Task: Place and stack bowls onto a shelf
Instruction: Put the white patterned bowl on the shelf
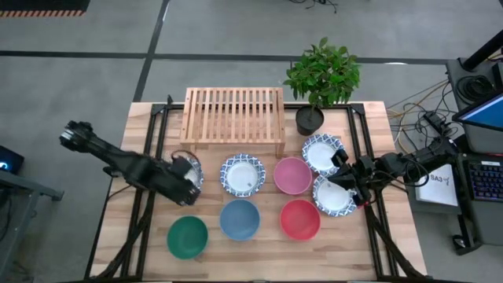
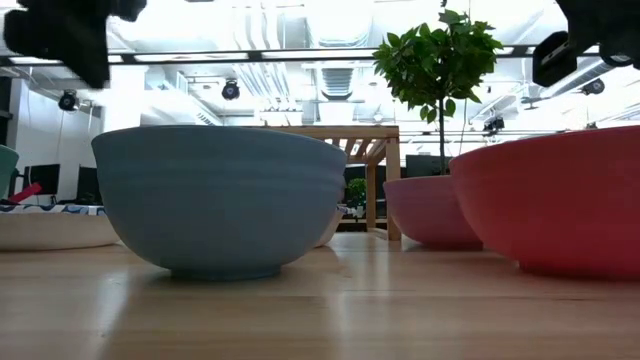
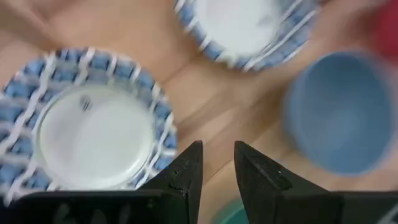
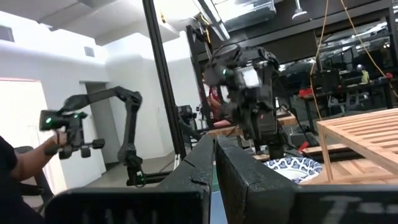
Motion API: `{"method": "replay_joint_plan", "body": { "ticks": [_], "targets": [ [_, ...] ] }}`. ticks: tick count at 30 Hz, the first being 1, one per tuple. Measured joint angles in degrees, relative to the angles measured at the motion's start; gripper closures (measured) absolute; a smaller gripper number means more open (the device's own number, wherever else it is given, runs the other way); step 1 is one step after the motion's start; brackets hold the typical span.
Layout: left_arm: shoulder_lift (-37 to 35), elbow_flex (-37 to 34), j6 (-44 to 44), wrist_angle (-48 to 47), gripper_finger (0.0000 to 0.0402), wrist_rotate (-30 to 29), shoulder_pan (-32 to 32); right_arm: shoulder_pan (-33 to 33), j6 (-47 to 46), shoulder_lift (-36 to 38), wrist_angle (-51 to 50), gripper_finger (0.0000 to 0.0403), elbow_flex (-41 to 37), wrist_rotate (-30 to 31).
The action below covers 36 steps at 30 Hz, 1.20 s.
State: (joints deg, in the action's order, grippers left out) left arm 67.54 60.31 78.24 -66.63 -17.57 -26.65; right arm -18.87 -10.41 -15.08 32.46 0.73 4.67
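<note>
Wooden tabletop (image 1: pixel 259 251) carries every bowl, while the shelf (image 1: pixel 233 116) at its back edge holds none. Leftmost, the left gripper (image 1: pixel 189 182) hovers over a blue-rimmed white bowl (image 3: pixel 93 134), fingers narrowly parted, gripping nothing. Rightmost, the right gripper (image 1: pixel 348 179) hangs between two more patterned bowls (image 1: pixel 330 196), fingers nearly closed, empty.

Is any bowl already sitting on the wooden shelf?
No, the high view shows the shelf with bare slats, nothing resting on top.
</note>
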Motion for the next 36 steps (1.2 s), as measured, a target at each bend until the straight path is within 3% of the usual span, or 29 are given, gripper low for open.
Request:
{"method": "replay_joint_plan", "body": {
  "ticks": [6, 11, 22, 36],
  "targets": [
    [12.94, 1.05, 0.46, -0.77, 0.0327, 8.66, 1.2, 0.0, 0.58, -0.1, -0.42, 0.0394, 0.43, -0.04],
    [18.27, 1.05, -1.42, -4.0, 0.0323, 9.78, 3.46, 0.0, 0.0, -0.93, -0.82, 0.0394, 0.5, -0.04],
    [19.07, 0.32, -2.77, -2.39, 0.0241, 6.22, 4.44, 0.0, -0.07, -1.61, -0.78, 0.0394, 0.63, -0.04],
    [19.35, -9.23, -1.92, 9.31, 0.0249, 4.59, 4.97, 0.0, -0.51, -1.59, -0.79, 0.0394, 0.72, -0.11]
  ]
}}
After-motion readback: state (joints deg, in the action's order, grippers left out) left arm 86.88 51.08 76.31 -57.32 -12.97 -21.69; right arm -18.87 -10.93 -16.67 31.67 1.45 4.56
